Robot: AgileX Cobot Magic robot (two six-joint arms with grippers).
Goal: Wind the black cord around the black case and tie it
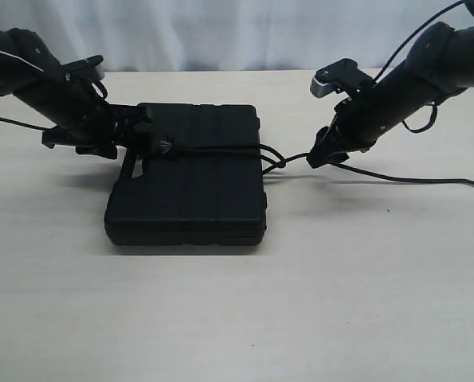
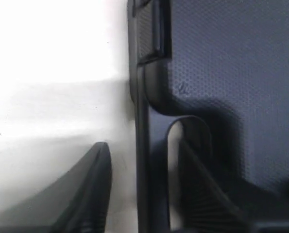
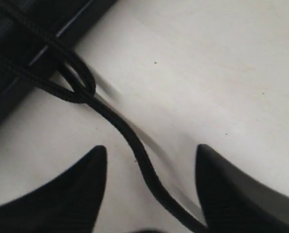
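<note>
Where the left gripper (image 2: pixel 144 194) meets the black case (image 1: pixel 189 187), its jaws stand apart and straddle the case's rim beside the moulded slot handle (image 2: pixel 151 160). One finger (image 2: pixel 93 194) lies over the pale table (image 1: pixel 237 318) and the other over the lid. A sliver of table shows between the outer finger and the rim, so nothing is clamped. Just past the fingers, the lid's pebbled surface carries a tiny mark (image 2: pixel 183 89), too small to read.

The right gripper (image 3: pixel 146 189) is likewise spread wide, low over the table near the case's right edge. The black cord (image 3: pixel 134 141) runs loose between its fingers, and neither pad presses it. From there the cord leads to a small loop (image 3: pixel 78 80) at the case's edge, where two strands cross onto the lid.

In the exterior view the cord lies across the ribbed lid, with a small frayed knot (image 1: pixel 166 147) close to the left gripper. A thin black strand trails away over the table to the right. The case lies flat on the table between the two arms.
</note>
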